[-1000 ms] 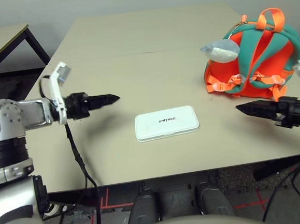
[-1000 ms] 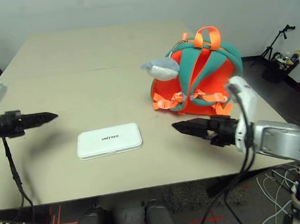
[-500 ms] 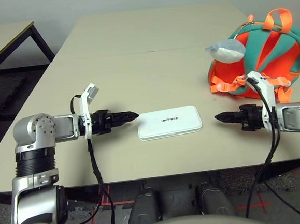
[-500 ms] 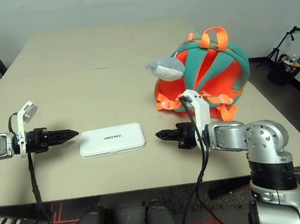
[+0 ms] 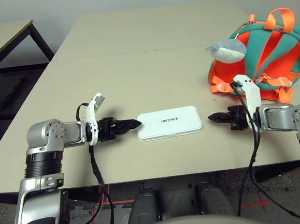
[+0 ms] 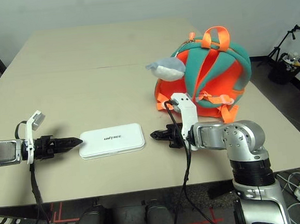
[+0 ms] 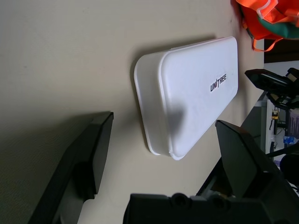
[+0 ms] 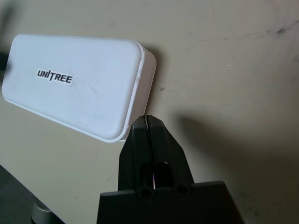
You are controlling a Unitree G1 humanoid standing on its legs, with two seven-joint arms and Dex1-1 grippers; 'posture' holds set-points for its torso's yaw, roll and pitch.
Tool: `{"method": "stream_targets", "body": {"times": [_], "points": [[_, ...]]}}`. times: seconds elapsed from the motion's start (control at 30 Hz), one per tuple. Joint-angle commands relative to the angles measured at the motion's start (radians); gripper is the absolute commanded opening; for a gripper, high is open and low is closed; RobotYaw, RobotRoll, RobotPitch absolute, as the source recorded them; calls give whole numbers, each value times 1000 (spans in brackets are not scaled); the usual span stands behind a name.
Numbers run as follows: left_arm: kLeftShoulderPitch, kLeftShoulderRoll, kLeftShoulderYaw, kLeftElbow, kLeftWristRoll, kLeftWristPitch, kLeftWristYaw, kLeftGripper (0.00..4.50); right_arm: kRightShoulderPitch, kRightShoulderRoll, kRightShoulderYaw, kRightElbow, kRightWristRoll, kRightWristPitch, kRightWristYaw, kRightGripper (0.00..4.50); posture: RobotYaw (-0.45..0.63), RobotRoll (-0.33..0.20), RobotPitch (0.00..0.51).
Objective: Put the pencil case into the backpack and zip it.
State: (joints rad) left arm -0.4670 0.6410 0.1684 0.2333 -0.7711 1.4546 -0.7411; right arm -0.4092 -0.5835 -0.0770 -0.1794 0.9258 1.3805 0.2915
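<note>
Large beige table (image 5: 150, 44) with a faint seam running left to right across its far half; plain pale wall (image 6: 105, 6) behind it. Far left, a second tan table with black legs (image 5: 9, 37) on dark grey floor. Far right on the floor, a black stand (image 6: 279, 39); red tape marks (image 5: 102, 201) near, under the table.

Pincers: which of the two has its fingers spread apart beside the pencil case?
The left pincer: its fingers stand wide apart at the pencil case's short end. The right pincer has its fingers pressed together.
</note>
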Motion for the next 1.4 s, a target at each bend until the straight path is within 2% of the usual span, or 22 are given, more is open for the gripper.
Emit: {"method": "stream_targets", "body": {"times": [0.03,0.2,0.47,0.9,1.1,1.3,1.4], "points": [[0,-34,-39,47,34,-6,16,4500,-12,8,53,20,-66,-34,28,24,21,0,68],[0,-51,-49,55,50,-8,13,4500,-27,9,130,50,-166,-94,69,24,22,0,67],[2,-65,-48,53,44,22,17,4500,-72,66,201,105,-274,-149,111,24,41,0,63],[39,-66,-46,-2,3,155,14,4500,-131,180,214,142,-358,-161,138,24,52,0,69],[69,-27,-87,-33,-56,160,-15,4500,-146,224,215,149,-382,-168,142,24,53,0,69],[69,-27,-83,-35,-64,160,-11,4500,-166,259,213,160,-399,-176,143,24,55,0,69],[68,-33,-72,-36,-55,153,-11,3882,-172,278,212,156,-400,-174,141,0,56,0,69]]}}
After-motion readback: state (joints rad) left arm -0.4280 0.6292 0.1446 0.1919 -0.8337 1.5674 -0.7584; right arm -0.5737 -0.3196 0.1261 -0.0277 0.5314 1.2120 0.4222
